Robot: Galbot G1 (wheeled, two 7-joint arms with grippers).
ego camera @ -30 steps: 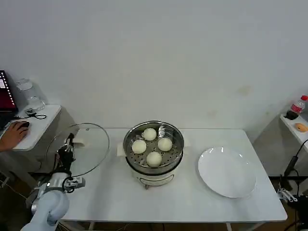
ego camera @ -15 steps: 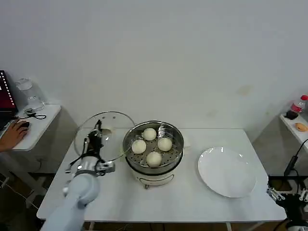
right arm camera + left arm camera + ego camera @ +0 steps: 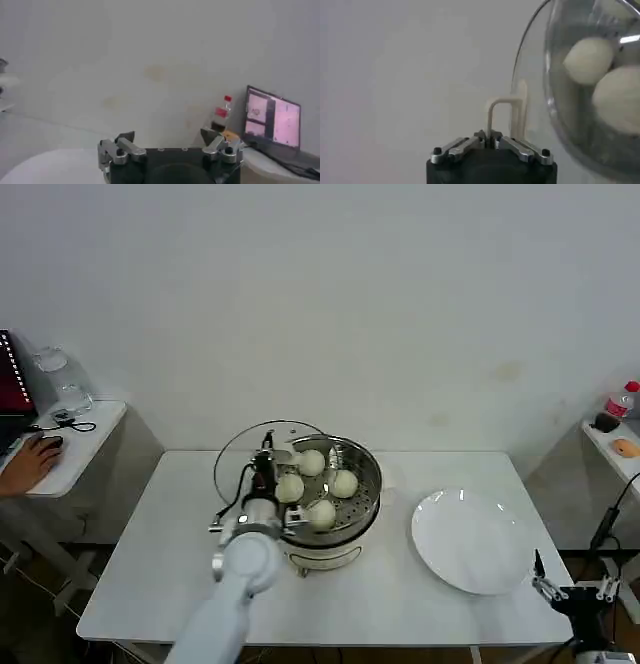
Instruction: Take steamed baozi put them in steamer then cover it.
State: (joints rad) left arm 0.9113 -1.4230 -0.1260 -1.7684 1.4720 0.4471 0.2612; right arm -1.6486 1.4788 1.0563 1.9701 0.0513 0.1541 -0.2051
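Left wrist view: left gripper (image 3: pixel 491 145) jaws clamped on the cream handle (image 3: pixel 506 117) of the cover (image 3: pixel 530 80), glass held roughly flat above the steamer's left side. Head view shows the cover (image 3: pixel 250 459) above the steamer's (image 3: pixel 322 489) left rim, not seated. Four steamed baozi (image 3: pixel 318 482) sit on the perforated tray inside. Steamer is mid-surface (image 3: pixel 150 564), white plate (image 3: pixel 472 542) to its right. Right gripper (image 3: pixel 570 592) moving slowly near the surface's right front corner, jaws spread apart, holding nothing.
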